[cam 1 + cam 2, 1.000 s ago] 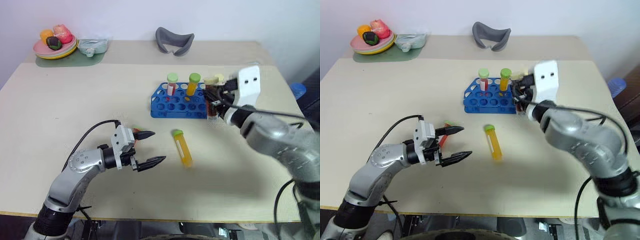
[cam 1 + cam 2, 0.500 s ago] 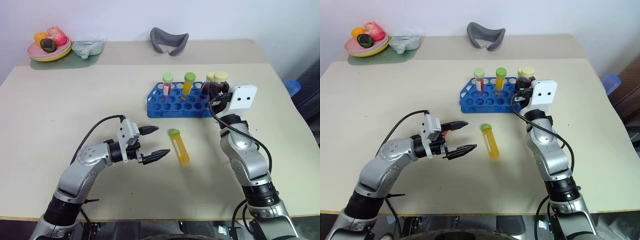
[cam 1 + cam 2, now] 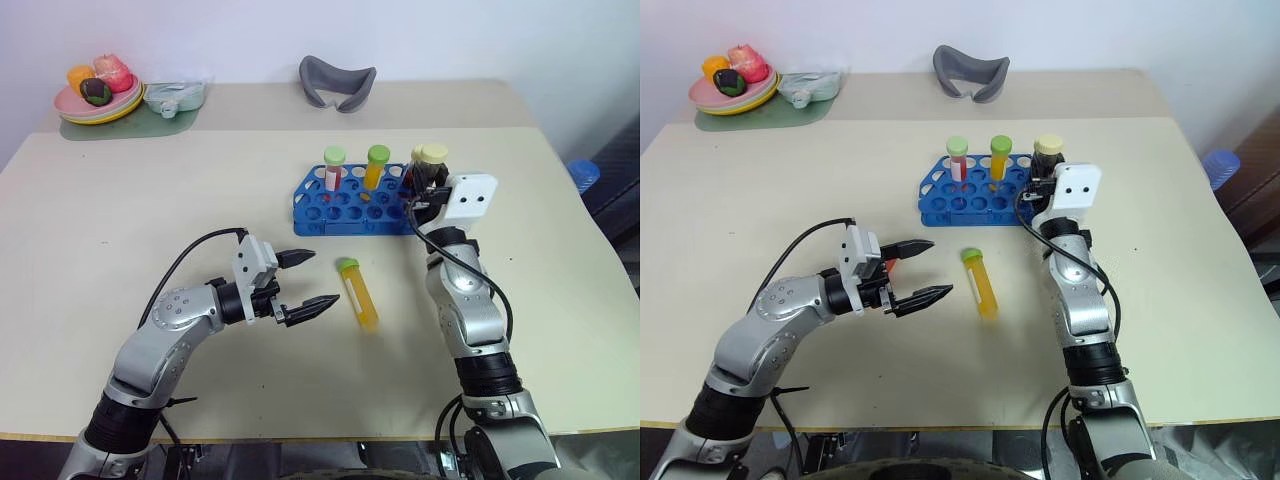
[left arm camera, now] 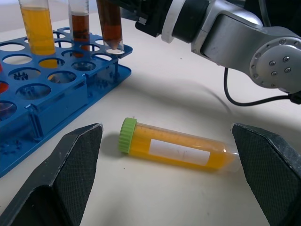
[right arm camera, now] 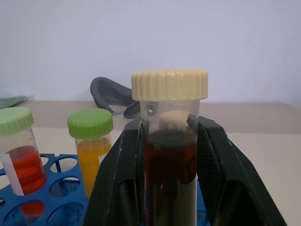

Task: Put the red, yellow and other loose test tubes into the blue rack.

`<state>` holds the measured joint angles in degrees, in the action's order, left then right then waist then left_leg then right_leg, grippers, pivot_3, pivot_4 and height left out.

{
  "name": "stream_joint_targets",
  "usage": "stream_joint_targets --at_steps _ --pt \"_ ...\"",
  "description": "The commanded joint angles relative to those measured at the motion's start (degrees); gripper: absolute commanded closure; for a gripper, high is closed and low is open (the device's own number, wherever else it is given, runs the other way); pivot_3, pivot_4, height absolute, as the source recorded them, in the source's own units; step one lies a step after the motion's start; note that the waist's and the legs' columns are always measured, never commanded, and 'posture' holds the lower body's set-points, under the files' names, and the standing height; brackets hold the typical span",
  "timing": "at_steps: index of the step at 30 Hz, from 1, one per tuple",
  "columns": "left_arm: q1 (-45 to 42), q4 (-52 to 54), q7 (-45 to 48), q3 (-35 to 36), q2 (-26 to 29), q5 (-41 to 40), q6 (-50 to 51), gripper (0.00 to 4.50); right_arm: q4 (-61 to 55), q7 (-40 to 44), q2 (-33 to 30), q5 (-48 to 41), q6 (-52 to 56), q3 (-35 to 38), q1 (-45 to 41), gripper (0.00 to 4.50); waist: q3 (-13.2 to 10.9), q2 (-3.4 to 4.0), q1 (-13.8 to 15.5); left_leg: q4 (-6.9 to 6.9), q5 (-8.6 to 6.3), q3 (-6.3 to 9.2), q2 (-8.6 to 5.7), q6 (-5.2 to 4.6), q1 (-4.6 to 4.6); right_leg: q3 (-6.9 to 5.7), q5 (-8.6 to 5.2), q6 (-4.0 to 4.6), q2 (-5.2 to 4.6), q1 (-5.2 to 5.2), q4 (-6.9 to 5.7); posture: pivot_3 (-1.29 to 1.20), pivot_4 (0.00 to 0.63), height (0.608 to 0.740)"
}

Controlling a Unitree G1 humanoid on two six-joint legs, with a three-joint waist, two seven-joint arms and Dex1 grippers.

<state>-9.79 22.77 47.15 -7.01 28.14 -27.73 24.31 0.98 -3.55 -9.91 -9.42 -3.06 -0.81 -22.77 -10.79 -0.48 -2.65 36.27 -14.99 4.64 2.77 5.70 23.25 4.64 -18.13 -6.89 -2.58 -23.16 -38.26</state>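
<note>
A pale beige bench (image 3: 120, 200) stands against a plain light wall.

The right tool (image 5: 167, 155) is clamped on a dark maroon tube (image 5: 169, 155) with a pale-yellow cap, its two black fingers (image 5: 120, 174) pressed to either side of the tube just below the cap. It holds the tube upright at the right end of the blue rack (image 3: 345, 215); in the left wrist view the tube's lower end sits at a hole in the rack's end column. A second maroon tube (image 4: 80, 28) stands in the rack just beside it.

In the rack's second row from the back a red tube (image 3: 333, 170) with a green cap and white label stands upright, and next to it, toward the right tool, a yellow-orange tube (image 3: 376, 166) with a green cap, also upright.

The left tool (image 3: 305, 283) hovers with its jaws spread wide and nothing between them, pointing level toward a loose yellow tube (image 3: 360, 293). That tube lies on its side on the bench in front of the rack, apart from it, its green cap toward the rack and a white label facing up.

At the far left corner of the bench a green mat (image 3: 110, 127) carries a plate (image 3: 95, 103) of toy fruit and a small pale dish (image 3: 175, 95). A grey curved object (image 3: 336, 80) rests at the back edge, behind the rack.
</note>
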Motion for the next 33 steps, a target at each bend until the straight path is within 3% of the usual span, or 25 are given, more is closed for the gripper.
stream_joint_targets --at_steps 1,26,30,33 --pt "0.0 1.6 -0.1 1.3 0.2 -0.5 -0.8 0.00 0.7 0.9 1.0 1.2 -1.7 1.2 -0.5 3.40 0.0 0.00 0.0 0.00 0.00 0.00 0.00 0.01 0.00 0.00 0.00 0.00 0.00 0.00 -0.01 0.00 0.150 0.740" --pt "0.3 1.2 0.1 1.3 0.3 -0.1 -1.8 0.00 3.8 4.4 4.3 1.4 -4.9 4.3 -0.3 3.40 0.0 0.01 -0.1 0.00 0.03 0.00 0.00 0.06 -0.04 0.00 0.00 0.00 0.00 0.01 -0.06 0.00 0.150 0.740" --pt "0.5 1.4 -0.2 1.2 0.2 -0.1 -1.6 0.00 2.3 5.6 5.0 0.4 -4.9 4.8 0.1 1.73 0.0 0.01 -0.2 0.00 0.04 0.00 0.00 0.06 -0.05 0.01 0.00 0.00 0.00 0.01 -0.08 0.00 0.150 0.740" --pt "0.5 1.5 -0.3 1.2 0.3 -0.2 -1.5 0.00 0.4 5.7 5.1 0.4 -4.4 5.3 0.4 0.13 0.0 0.01 -0.2 0.00 0.04 0.00 0.00 0.07 -0.05 0.01 0.00 0.00 -0.01 0.01 -0.08 0.00 0.150 0.740"
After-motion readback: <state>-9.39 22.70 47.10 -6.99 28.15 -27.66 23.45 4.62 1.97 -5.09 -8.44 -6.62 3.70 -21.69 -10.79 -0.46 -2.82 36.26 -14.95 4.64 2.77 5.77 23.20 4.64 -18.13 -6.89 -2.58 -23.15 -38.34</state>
